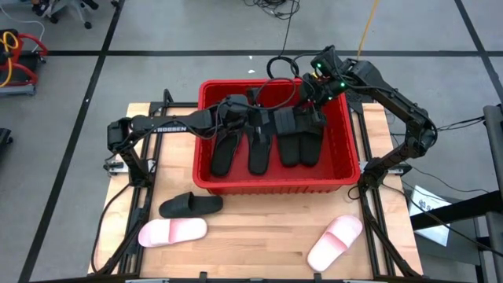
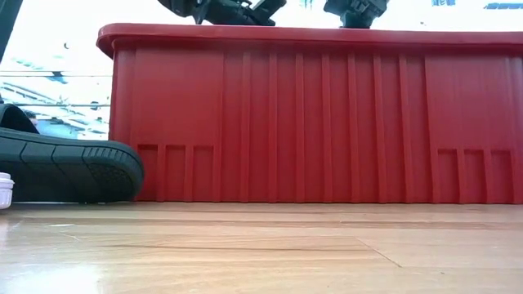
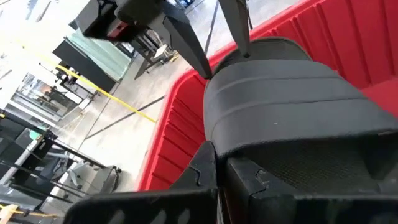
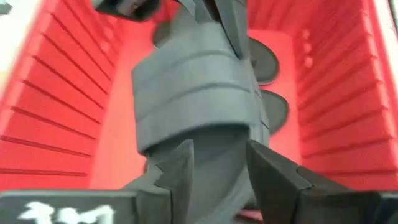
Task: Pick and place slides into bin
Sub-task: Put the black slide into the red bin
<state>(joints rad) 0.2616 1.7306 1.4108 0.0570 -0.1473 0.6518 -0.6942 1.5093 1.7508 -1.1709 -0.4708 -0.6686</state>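
Note:
The red bin (image 1: 206,169) stands mid-table with several black slides (image 1: 259,153) lying on its floor. Another black wide-strap slide (image 3: 280,93) hangs above the bin's inside, and my left gripper (image 3: 217,168), reaching in from the left, is shut on it. My right gripper (image 4: 217,165) comes over the bin's far right corner. It is open, its fingers standing on either side of the same slide's (image 4: 193,87) other end. On the table in front of the bin lie a black slide (image 1: 191,205) and two pale pink slides (image 1: 173,231) (image 1: 335,242). My left gripper pinches the black slide's strap at its edge between its two fingers. The fingers come almost level from the table's left, along the slide. The slide is lifted clear above the bin's floor, strap side up, its other end toward my right gripper.
The bin's front wall (image 2: 310,122) fills the low view, with the loose black slide (image 2: 65,167) to its left. Bare wooden tabletop (image 1: 259,236) lies between the two pink slides. Cables (image 1: 279,67) hang behind the bin.

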